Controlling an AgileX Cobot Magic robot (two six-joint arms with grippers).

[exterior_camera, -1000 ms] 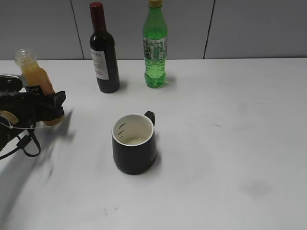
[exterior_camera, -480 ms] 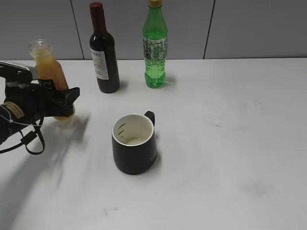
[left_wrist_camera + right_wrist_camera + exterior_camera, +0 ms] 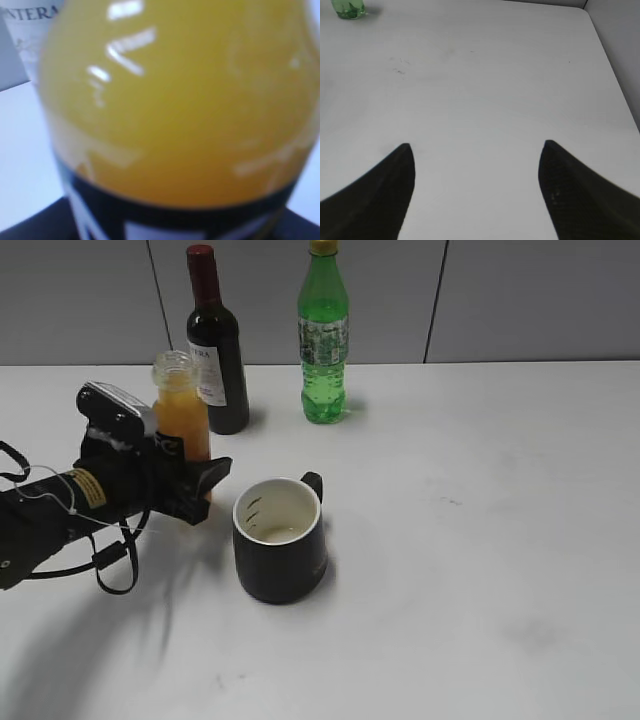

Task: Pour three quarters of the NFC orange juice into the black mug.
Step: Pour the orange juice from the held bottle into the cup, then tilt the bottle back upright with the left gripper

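My left gripper (image 3: 195,480) is shut on the NFC orange juice bottle (image 3: 180,415), which is open, upright and held above the table just left of the black mug (image 3: 280,540). The bottle fills the left wrist view (image 3: 175,110), orange liquid above its black label. The mug stands upright near the table's middle, handle at the back right, its cream inside nearly empty with a little liquid at the bottom. My right gripper (image 3: 476,150) is open and empty over bare table; it does not show in the exterior view.
A dark wine bottle (image 3: 215,350) with a red cap and a green soda bottle (image 3: 323,335) stand at the back of the white table (image 3: 480,500). The soda bottle's base shows in the right wrist view (image 3: 349,9). The table's right edge meets a grey wall.
My left gripper has carried the orange juice bottle to the right, from the table's left edge to beside the mug, keeping it upright. The mug has not moved.
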